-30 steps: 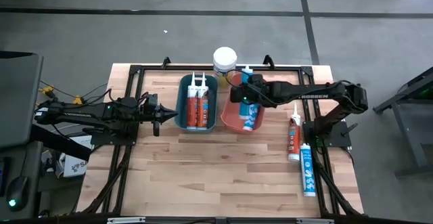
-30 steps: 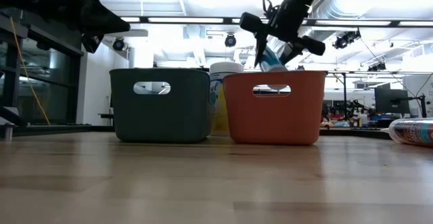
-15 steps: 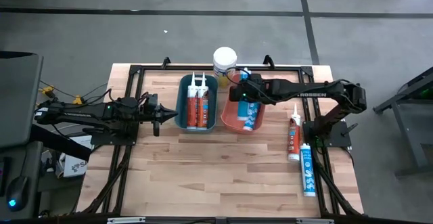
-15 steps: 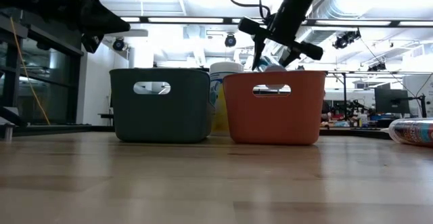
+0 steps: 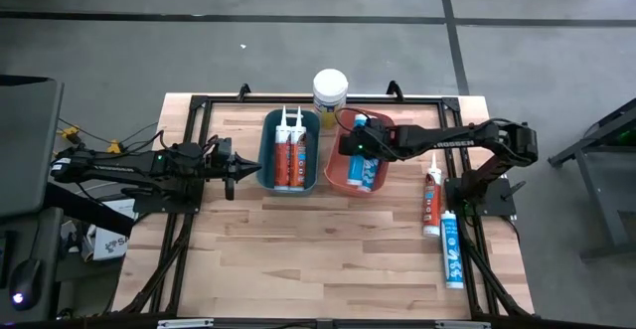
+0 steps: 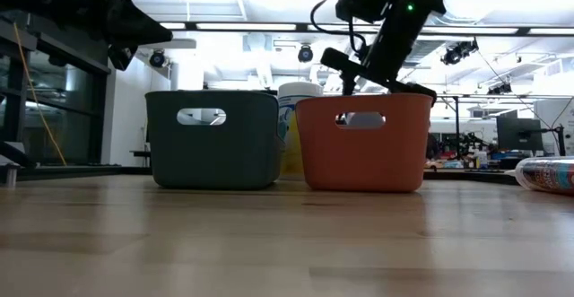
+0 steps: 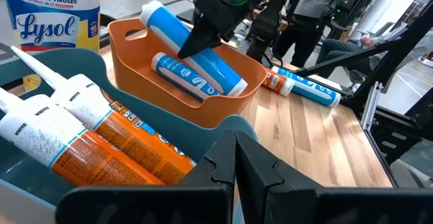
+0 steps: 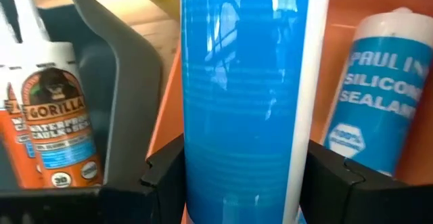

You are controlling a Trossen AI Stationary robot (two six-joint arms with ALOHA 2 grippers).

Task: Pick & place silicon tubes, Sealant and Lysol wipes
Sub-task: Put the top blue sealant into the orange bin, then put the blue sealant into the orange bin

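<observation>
While the right gripper (image 5: 350,144) holds a blue tube (image 8: 247,95) between its fingers over the orange bin (image 5: 338,175), early release could tip it onto the tube below (image 7: 196,75). Lysol wipes (image 5: 330,87) stand behind the bins on the desk. Left gripper (image 5: 243,169): fingers closed, empty.

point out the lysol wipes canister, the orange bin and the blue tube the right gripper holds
Lysol wipes canister (image 5: 330,82), high view, white lid.
Orange plastic bin (image 6: 359,158), low view, front wall.
Blue sealant tube (image 8: 243,95), right wrist view, barrel.
</observation>
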